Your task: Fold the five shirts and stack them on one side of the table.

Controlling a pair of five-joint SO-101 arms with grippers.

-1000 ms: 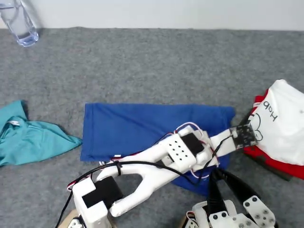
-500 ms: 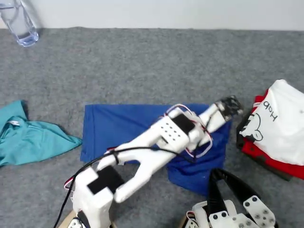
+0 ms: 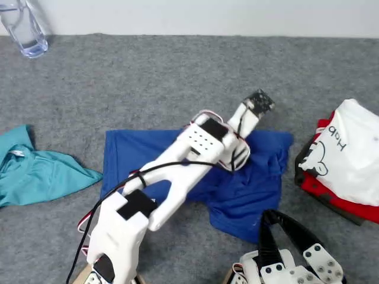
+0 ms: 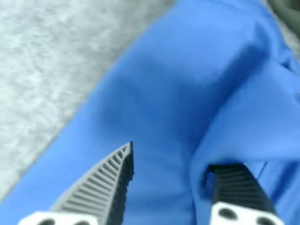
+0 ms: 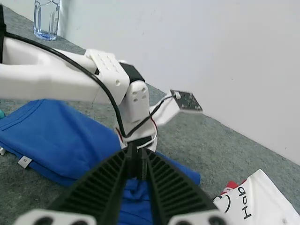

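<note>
So far, the left gripper [image 4: 176, 159], jaws apart, hangs over the part-folded blue shirt [image 3: 148, 157] mid-table, the right gripper [image 5: 138, 157] sits closed and empty nearer, a stack of folded shirts [image 3: 352, 160] lies at right, and a crumpled teal shirt [image 3: 35, 171] waits at left.

Teal shirt [image 3: 35, 168] cut by edge, blue shirt [image 3: 254, 189] partly under left arm [image 3: 177, 168]

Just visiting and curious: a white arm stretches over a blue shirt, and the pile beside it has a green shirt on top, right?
Not quite. The pile is topped by a white shirt, not a green one; the high view shows it. The white arm does stretch over the blue shirt.
</note>
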